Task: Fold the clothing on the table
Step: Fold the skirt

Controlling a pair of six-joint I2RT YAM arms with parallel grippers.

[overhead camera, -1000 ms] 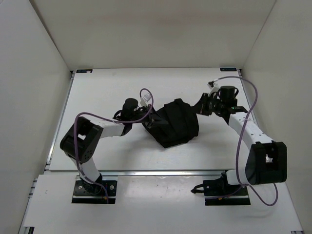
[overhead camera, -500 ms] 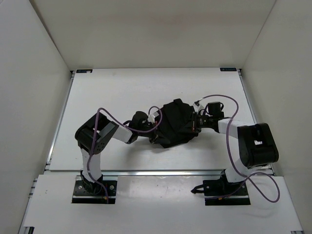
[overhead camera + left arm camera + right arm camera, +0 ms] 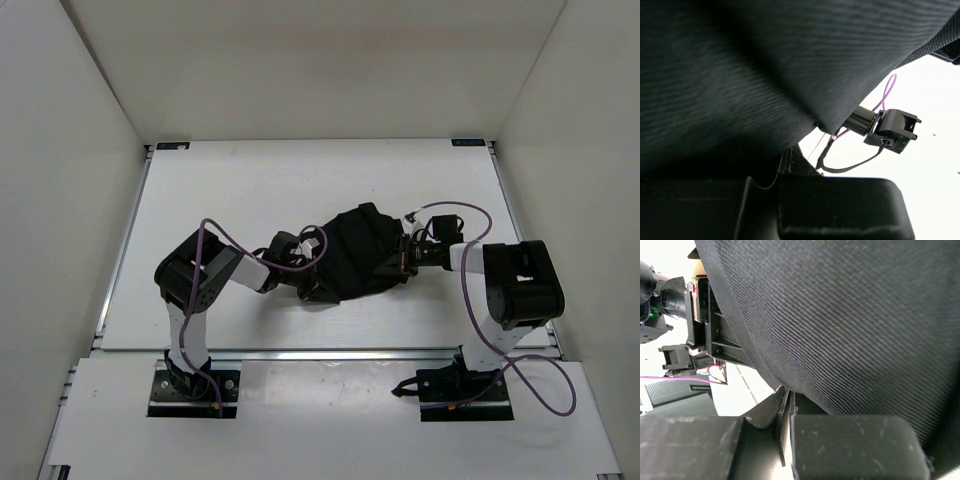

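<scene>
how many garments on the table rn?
1: the clothing, bunched at the middle of the table, pinched on its left by the left gripper and on its right by the right gripper. A second piece under the bunch would be hidden.

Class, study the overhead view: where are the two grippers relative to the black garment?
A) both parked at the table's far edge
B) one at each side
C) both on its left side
B: the left gripper holds the clothing at its left edge, the right gripper at its right edge.
</scene>
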